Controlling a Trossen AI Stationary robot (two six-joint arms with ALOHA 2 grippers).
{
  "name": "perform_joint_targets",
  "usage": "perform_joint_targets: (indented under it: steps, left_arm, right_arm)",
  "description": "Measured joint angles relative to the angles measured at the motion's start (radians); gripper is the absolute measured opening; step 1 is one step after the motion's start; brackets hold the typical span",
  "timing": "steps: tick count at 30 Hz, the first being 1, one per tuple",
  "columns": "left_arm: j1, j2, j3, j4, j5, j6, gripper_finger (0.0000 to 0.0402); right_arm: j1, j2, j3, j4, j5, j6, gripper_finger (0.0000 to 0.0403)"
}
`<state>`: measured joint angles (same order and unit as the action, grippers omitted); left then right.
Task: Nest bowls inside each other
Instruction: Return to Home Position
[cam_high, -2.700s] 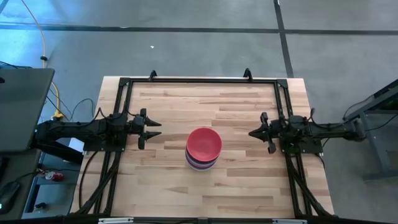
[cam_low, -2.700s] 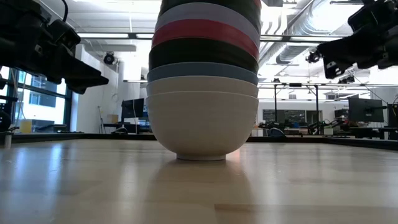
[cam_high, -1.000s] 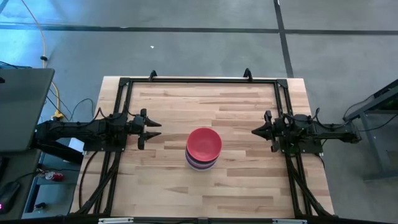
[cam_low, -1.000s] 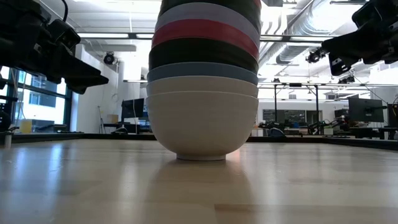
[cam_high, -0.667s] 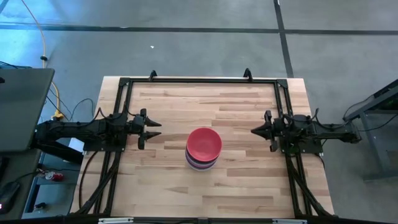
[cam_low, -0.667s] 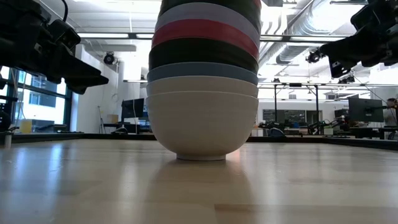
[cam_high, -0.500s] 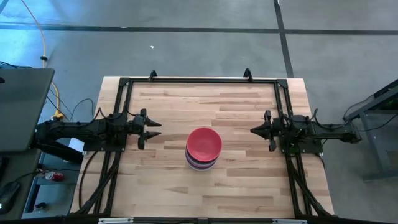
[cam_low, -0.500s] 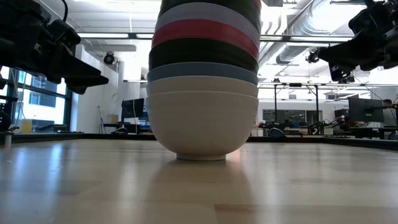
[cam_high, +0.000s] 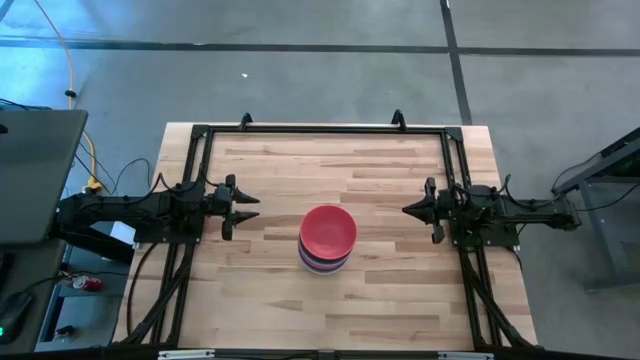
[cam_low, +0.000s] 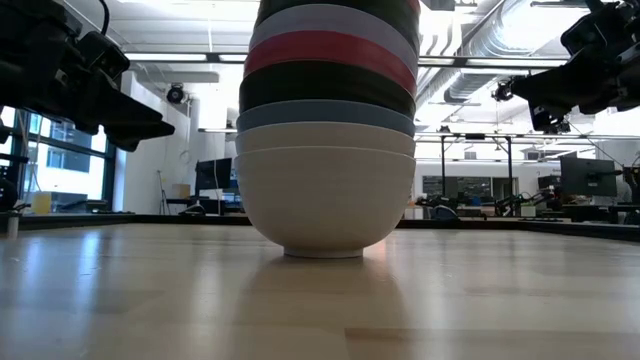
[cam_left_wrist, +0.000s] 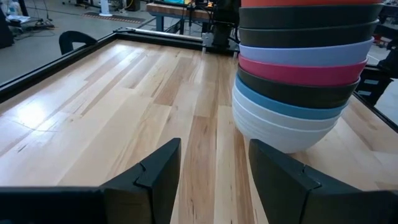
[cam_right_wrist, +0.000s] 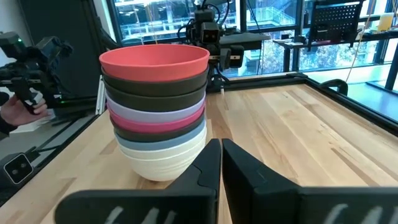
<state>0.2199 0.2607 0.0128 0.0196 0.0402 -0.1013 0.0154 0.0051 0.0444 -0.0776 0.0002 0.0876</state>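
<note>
Pincers and bowls on a pale wooden worktop (cam_high: 270, 290), described from left to right. At the left side, the left pincer (cam_high: 250, 207) hovers with its fingers spread apart, holding nothing and pointing toward the middle. Near the centre, well apart from both pincers and roughly between them, stands the stack of bowls (cam_high: 327, 238), every bowl nested upright in the one below. A red bowl (cam_right_wrist: 155, 61) sits on top. Under it, bands of black, lavender, magenta and blue show, and a white bowl (cam_low: 325, 200) at the bottom rests on the wood. At the right side, the right pincer (cam_high: 408, 211) faces the stack with its fingers drawn together, also holding nothing. The bowls look rigid, smooth and fairly light, so they would probably slide against each other if nudged. The tall column seems likely to tip under a sideways push. One bowl is best pinched across its thin rim, one finger inside and one outside. The nesting looks complete.
</note>
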Motion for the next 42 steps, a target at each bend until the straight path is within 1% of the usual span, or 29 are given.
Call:
perform_joint_targets:
  steps: [10,42]
  left_arm:
    - [0.0,0.0,0.0,0.0,0.0,0.0,0.0179]
    - [0.0,0.0,0.0,0.0,0.0,0.0,0.0179]
  right_arm:
    - [0.0,0.0,0.0,0.0,-0.001,-0.025,0.0007]
    - [0.0,0.0,-0.001,0.0,-0.004,-0.017,0.0007]
